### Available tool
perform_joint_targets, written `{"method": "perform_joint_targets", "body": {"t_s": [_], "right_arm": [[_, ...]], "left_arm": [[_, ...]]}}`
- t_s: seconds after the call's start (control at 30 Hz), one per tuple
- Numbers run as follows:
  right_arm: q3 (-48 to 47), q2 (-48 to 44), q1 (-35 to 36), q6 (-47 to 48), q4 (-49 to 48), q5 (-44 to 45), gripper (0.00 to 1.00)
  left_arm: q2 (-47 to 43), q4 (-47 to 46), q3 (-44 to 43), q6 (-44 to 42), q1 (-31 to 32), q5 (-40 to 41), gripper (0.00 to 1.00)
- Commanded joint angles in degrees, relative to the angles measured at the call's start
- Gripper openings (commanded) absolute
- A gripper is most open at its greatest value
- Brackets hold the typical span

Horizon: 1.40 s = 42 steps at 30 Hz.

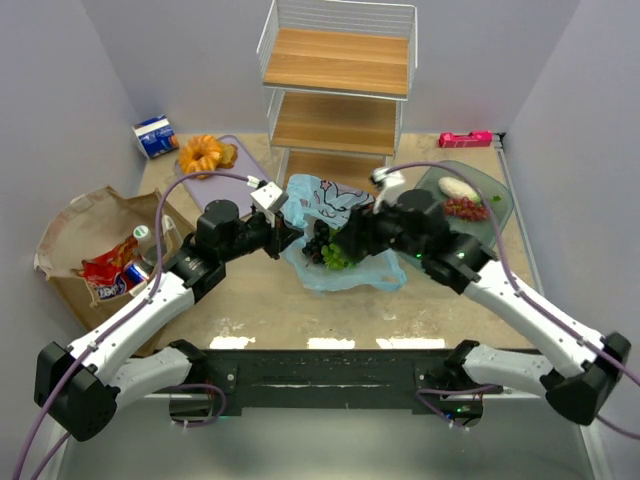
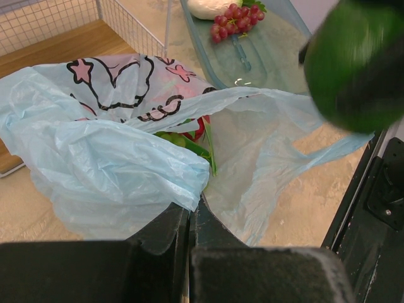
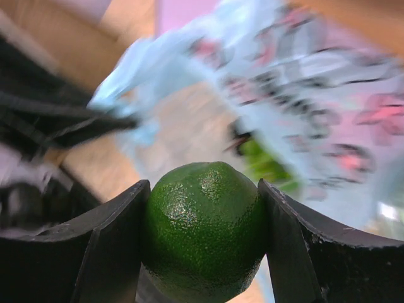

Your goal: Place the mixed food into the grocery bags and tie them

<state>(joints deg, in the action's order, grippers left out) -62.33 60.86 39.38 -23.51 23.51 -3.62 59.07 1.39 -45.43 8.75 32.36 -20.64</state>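
From above, the blue plastic bag [image 1: 352,272] is seen crumpled on the table [image 1: 260,312], food inside. Left wrist — its edge is pinched by the closed left gripper [image 2: 191,211]. Right wrist — a green fruit [image 3: 203,233] is clamped in the right gripper [image 3: 203,208].

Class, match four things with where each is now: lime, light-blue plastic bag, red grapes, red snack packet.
1 lime
2 light-blue plastic bag
3 red grapes
4 red snack packet

A in the brown paper bag
B gripped in the right hand
C in the green bowl
D pinched by the left hand

Pairs: 1-B, 2-D, 3-C, 4-A
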Motion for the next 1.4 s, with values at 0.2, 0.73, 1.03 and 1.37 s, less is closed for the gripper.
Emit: {"method": "perform_joint_targets", "body": {"t_s": [0.2,0.73,1.03,1.37], "right_arm": [[-0.08,17.35,11.07,-5.49,-13.47,17.22,0.01],[-8.87,33.72,11.07,-5.15,-18.76,30.51,0.88],[-1.23,21.77,10.99,-3.64,-16.39,30.49,0.84],[8.8,-0.29,-6.54,-4.18,-9.7,29.32,0.84]], "left_arm": [[-0.62,-2.18,-1.59,-0.76,-0.1,0.6,0.0],[-0.44,-1.92,-1.68,-1.11,-0.19,0.69,0.0],[-0.53,-1.92,-1.59,-1.11,-0.1,0.87,0.0],[0.08,-2.18,-1.59,-0.67,-0.19,-0.01,0.0]]}}
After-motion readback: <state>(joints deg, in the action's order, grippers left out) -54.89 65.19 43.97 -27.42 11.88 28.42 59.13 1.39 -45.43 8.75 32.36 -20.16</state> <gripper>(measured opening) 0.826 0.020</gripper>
